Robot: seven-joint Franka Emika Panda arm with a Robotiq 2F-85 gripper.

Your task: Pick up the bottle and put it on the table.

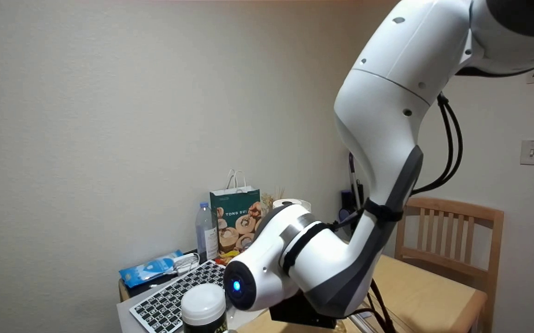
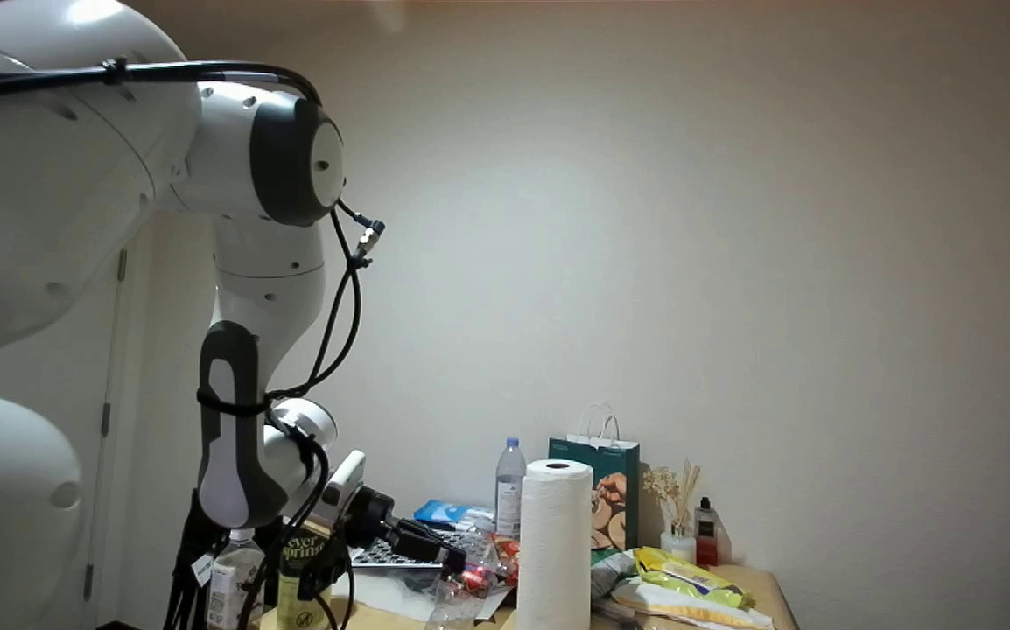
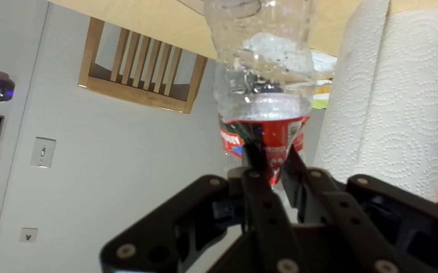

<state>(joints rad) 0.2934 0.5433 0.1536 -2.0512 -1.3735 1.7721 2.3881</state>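
A clear plastic bottle with a red label [image 3: 266,76] fills the middle of the wrist view, which stands upside down. My gripper [image 3: 270,159] is shut on this bottle at its label, which is pinched between the fingertips. In an exterior view the bottle [image 2: 454,604] leans at the gripper [image 2: 454,560], partly cut off by the lower edge. I cannot tell whether its base touches the table. The light tan wooden table [image 1: 419,286] shows in both exterior views [image 2: 763,584] and in the wrist view [image 3: 158,22]. In the remaining exterior view the arm hides the fingers.
A paper towel roll [image 2: 555,551] stands close beside the held bottle. A tall blue-capped bottle [image 2: 509,490], a green paper bag [image 1: 234,217], a keyboard [image 1: 179,296] and a white-lidded jar [image 1: 203,305] stand around. Snack packs [image 2: 689,577] lie at the far side. A slatted chair [image 1: 452,236] stands behind.
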